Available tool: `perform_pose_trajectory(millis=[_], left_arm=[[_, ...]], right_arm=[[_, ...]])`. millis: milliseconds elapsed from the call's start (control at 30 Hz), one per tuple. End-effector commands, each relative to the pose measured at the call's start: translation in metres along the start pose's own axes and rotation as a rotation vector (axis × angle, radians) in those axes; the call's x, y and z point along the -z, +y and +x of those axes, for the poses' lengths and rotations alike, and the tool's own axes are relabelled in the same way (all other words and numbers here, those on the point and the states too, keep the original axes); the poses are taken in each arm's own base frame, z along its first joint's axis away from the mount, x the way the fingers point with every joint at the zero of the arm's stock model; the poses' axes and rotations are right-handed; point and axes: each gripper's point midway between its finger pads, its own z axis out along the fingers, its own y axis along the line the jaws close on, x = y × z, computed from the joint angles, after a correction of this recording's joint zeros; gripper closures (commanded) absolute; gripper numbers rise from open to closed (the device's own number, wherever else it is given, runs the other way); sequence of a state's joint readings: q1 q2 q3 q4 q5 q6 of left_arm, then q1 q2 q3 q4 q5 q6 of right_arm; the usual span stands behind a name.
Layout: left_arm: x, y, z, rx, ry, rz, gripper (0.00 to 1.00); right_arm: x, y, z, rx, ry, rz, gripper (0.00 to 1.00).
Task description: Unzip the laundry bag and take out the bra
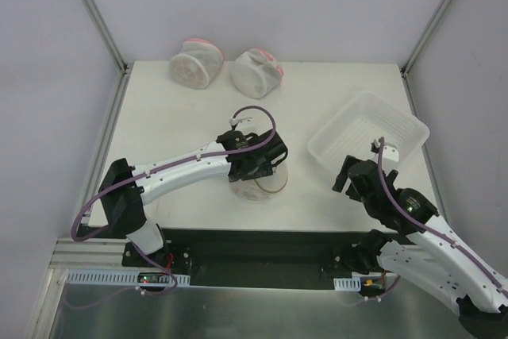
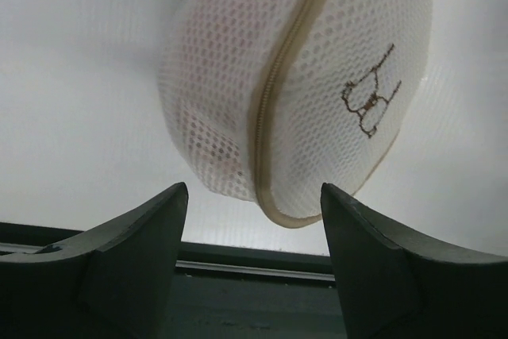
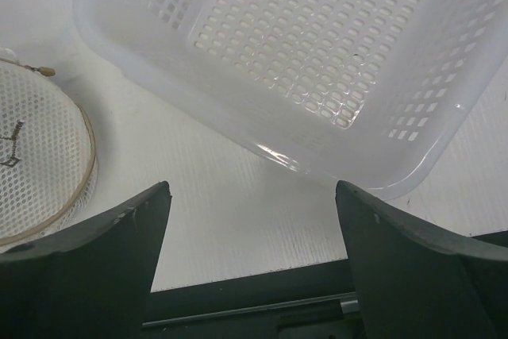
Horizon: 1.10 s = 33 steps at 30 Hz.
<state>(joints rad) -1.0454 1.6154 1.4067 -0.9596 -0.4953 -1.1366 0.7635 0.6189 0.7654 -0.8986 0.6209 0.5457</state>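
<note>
The laundry bag (image 1: 267,186), a white mesh dome with a tan rim, lies near the table's front middle. In the left wrist view the laundry bag (image 2: 302,77) shows its zip shut and a small bra symbol (image 2: 369,94) on its flat face. A faint pinkish tint shows through the mesh; the bra itself is hidden. My left gripper (image 1: 268,169) hangs over the bag's far side. In its own view the left gripper (image 2: 252,192) is open and empty, just short of the bag. My right gripper (image 1: 345,180) is open and empty (image 3: 252,190), between the bag (image 3: 40,164) and the basket.
A white perforated plastic basket (image 1: 397,121) stands at the right, close ahead of the right gripper in the right wrist view (image 3: 159,61). Two white mesh pouches with pink-red trim (image 1: 194,61) (image 1: 255,71) lie at the back edge. Walls close the table's back and sides.
</note>
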Motion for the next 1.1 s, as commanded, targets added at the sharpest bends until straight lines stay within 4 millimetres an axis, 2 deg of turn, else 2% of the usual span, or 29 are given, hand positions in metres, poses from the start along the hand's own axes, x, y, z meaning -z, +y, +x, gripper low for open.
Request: perform_pose_trajectory(millis=[0, 33, 100, 167, 200, 233, 300, 367, 400, 433, 467, 500, 533, 567, 667, 700, 733, 767, 800, 833, 867, 933, 1067], left_arm=[[0.002, -0.029, 0.006, 0.084, 0.07, 0.147, 0.33], [-0.002, -0.029, 0.008, 0.088, 0.083, 0.149, 0.34], [-0.009, -0.03, 0.016, 0.095, 0.113, 0.157, 0.42], [-0.017, -0.031, 0.016, 0.109, 0.117, 0.165, 0.58], [-0.017, -0.03, 0.012, 0.113, 0.111, 0.174, 0.86], [-0.017, -0.031, 0.008, 0.084, 0.102, 0.19, 1.0], [-0.009, -0.028, -0.01, 0.057, 0.076, 0.231, 1.0], [-0.003, -0.021, -0.026, -0.054, 0.017, 0.276, 1.0], [0.008, -0.016, -0.037, -0.069, 0.002, 0.327, 1.0], [0.01, -0.013, -0.041, -0.175, -0.009, 0.379, 1.0], [0.009, -0.013, -0.042, -0.206, -0.005, 0.44, 1.0], [0.026, -0.019, -0.032, -0.275, 0.055, 0.583, 1.0], [0.021, -0.008, -0.044, -0.237, 0.069, 0.604, 1.0], [0.022, -0.006, -0.038, -0.238, 0.117, 0.661, 1.0], [0.034, -0.002, -0.041, -0.195, 0.197, 0.836, 1.0], [0.04, -0.006, -0.047, -0.188, 0.183, 0.902, 1.0], [0.053, -0.009, -0.047, -0.179, 0.216, 0.992, 1.0], [0.057, -0.011, -0.047, -0.177, 0.217, 1.029, 1.0], [0.064, -0.014, -0.048, -0.182, 0.222, 1.073, 1.0], [0.069, -0.016, -0.052, -0.189, 0.21, 1.105, 1.0], [0.078, -0.019, -0.053, -0.198, 0.217, 1.151, 1.0], [0.083, -0.022, -0.056, -0.211, 0.211, 1.187, 1.0], [0.095, -0.023, -0.064, -0.231, 0.189, 1.243, 1.0]], right_arm=[[-0.003, 0.008, 0.004, -0.004, 0.014, -0.032, 0.12], [-0.003, 0.009, 0.003, -0.003, 0.013, -0.034, 0.11], [-0.002, 0.009, 0.002, 0.002, 0.01, -0.033, 0.11], [-0.002, 0.01, 0.001, 0.008, 0.006, -0.035, 0.11], [-0.002, 0.01, 0.001, 0.011, 0.01, -0.036, 0.11], [-0.002, 0.011, 0.001, 0.014, 0.014, -0.039, 0.11], [-0.001, 0.018, 0.004, 0.049, 0.035, -0.078, 0.11], [0.001, 0.041, 0.002, 0.092, 0.044, -0.19, 0.12], [0.004, 0.051, 0.006, 0.129, 0.072, -0.249, 0.11], [0.006, 0.06, 0.002, 0.14, 0.069, -0.287, 0.09], [0.005, 0.066, 0.003, 0.163, 0.083, -0.306, 0.07], [0.009, 0.075, -0.002, 0.16, 0.09, -0.346, 0.05], [0.01, 0.084, -0.007, 0.167, 0.08, -0.38, 0.04], [0.009, 0.091, -0.008, 0.174, 0.093, -0.402, 0.04], [0.017, 0.121, -0.023, 0.134, 0.106, -0.553, 0.04], [0.018, 0.131, -0.023, 0.11, 0.15, -0.617, 0.04], [0.02, 0.142, -0.031, 0.074, 0.135, -0.669, 0.04], [0.018, 0.146, -0.036, 0.049, 0.142, -0.689, 0.04], [0.018, 0.157, -0.031, 0.046, 0.193, -0.738, 0.04], [0.018, 0.165, -0.037, 0.035, 0.186, -0.774, 0.04], [0.016, 0.171, -0.037, 0.019, 0.202, -0.788, 0.04], [0.009, 0.185, -0.034, 0.013, 0.243, -0.825, 0.04], [-0.012, 0.193, -0.026, -0.026, 0.305, -0.815, 0.04]])
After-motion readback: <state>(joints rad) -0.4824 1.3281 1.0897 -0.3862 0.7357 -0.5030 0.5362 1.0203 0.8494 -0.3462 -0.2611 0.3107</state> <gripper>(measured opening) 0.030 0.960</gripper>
